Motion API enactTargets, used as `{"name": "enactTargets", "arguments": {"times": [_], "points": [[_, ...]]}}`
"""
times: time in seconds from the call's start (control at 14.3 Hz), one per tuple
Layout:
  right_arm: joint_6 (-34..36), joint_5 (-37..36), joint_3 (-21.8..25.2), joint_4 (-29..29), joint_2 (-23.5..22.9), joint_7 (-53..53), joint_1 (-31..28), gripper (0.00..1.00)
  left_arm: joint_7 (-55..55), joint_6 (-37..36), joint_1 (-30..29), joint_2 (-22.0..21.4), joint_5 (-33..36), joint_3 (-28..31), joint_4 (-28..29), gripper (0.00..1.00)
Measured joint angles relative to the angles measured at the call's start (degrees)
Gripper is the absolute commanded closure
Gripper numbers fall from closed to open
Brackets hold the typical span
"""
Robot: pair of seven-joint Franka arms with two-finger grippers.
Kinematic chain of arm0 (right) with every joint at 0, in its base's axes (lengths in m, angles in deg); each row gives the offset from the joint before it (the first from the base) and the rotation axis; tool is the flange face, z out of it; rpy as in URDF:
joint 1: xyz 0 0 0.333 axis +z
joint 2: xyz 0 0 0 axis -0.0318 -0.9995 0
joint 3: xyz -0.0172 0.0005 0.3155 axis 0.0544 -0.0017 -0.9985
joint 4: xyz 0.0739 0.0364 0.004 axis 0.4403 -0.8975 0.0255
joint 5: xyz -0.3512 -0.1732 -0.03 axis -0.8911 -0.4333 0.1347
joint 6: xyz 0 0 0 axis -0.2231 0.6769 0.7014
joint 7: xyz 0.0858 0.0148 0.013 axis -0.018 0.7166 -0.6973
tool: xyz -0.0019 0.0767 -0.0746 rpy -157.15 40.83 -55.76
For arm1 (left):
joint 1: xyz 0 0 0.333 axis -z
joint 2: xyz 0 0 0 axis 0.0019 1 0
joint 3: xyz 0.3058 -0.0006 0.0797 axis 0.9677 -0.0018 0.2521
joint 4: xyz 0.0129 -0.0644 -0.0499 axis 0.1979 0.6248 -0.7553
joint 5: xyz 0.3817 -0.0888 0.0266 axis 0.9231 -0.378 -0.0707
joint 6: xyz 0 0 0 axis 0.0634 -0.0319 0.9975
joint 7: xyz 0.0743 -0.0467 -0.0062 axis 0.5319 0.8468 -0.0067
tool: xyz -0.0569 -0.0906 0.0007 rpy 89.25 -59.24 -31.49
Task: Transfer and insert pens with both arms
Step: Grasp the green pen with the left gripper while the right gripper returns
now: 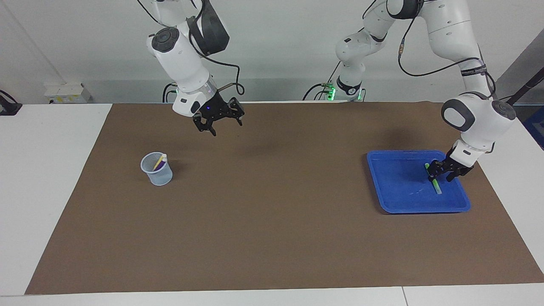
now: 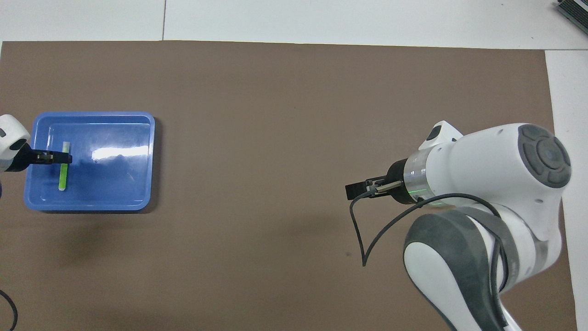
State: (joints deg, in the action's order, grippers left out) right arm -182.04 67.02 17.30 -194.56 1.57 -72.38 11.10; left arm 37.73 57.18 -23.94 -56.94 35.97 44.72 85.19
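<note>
Brown mat (image 1: 272, 221) covers most of the white table.

Blue tray (image 1: 399, 199) sits toward the left arm's end of the table. Green pen (image 1: 434, 180) lies flat in it, pale cap pointing away from the robots.

Left gripper (image 1: 443, 170) is down inside the tray, fingers straddling the green pen around its middle. They are only set around it, not yet pressed onto it.

Right gripper (image 1: 217, 121) hangs in the air over bare mat, fingers spread wide, holding nothing (this arm is moving).

Small translucent cup (image 1: 157, 169) stands toward the right arm's end of the table. Two pens lean inside it: yellow pen (image 1: 159, 161) and purple pen (image 1: 161, 165), side by side against the rim.
</note>
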Motion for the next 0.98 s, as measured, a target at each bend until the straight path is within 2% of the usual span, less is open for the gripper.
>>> {"name": "enactTargets", "arguments": {"times": [0.28, 0.56, 0.91, 0.98], "points": [[-2.1, 4.7, 0.0, 0.0, 0.0, 9.6, 2.1, 0.0, -0.1, 0.4, -0.4, 0.4, 0.0, -0.1, 0.9, 0.32], [-3.8, 8.2, 0.0, -0.1, 0.0, 15.4, 2.6, 0.0, 0.0, 1.4, -0.4, 0.8, 0.0, -0.3, 1.1, 0.47], [-7.1, 11.2, 0.0, -0.2, -0.1, 25.9, 5.2, 0.0, 0.0, 2.9, -0.4, 0.9, 0.0, -0.2, 1.1, 0.8], [-7.7, 12.2, 0.0, -0.3, -0.1, 27.6, 5.8, 0.0, 0.0, 3.1, -0.4, 0.9, 0.0, -0.1, 1.1, 0.89]]}}
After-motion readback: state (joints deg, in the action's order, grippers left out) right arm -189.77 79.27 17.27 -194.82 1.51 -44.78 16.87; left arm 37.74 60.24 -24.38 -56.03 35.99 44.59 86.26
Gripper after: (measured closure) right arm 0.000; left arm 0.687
